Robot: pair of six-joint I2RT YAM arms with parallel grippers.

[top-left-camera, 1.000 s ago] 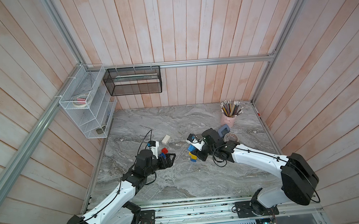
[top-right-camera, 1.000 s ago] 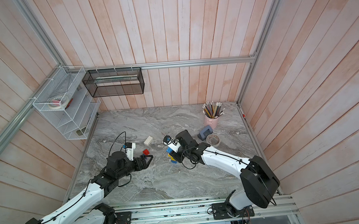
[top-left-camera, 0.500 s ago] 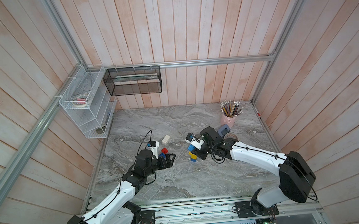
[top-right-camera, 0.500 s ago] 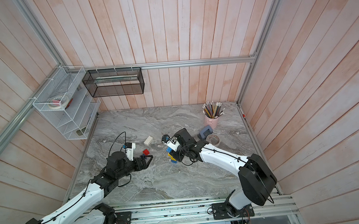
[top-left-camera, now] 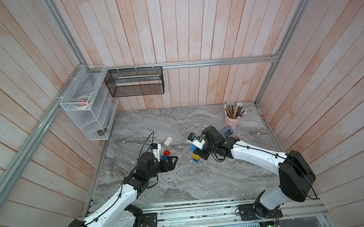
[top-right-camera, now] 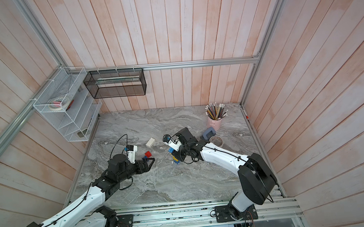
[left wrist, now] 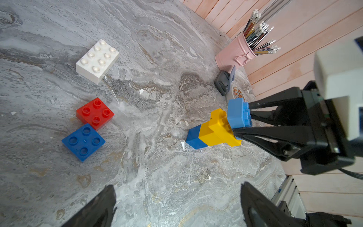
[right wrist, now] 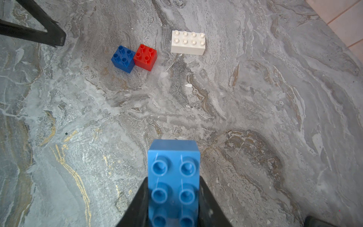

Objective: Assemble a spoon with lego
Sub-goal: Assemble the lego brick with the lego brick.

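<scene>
Right gripper (left wrist: 242, 119) clamped on the spoon (left wrist: 213, 131), a blue-yellow stem mid bench (left wrist: 157, 176); left gripper (left wrist: 176, 193) spread wide, empty, near touching red brick (left wrist: 95, 113) and blue brick (left wrist: 83, 141), white brick (left wrist: 97, 61) beyond.

Both arms reaching inward, left gripper (top-left-camera: 174, 162) spread wide, right gripper (top-left-camera: 198, 154) clamped, angled downward

Frame edge crops the light-blue brick (right wrist: 173, 173) and right tool (right wrist: 173, 182) in the wrist view; left tool (top-left-camera: 175, 162) half-covers the dark-blue brick (top-left-camera: 163, 157) at the stack's (top-left-camera: 195, 155) nine o'clock.
</scene>
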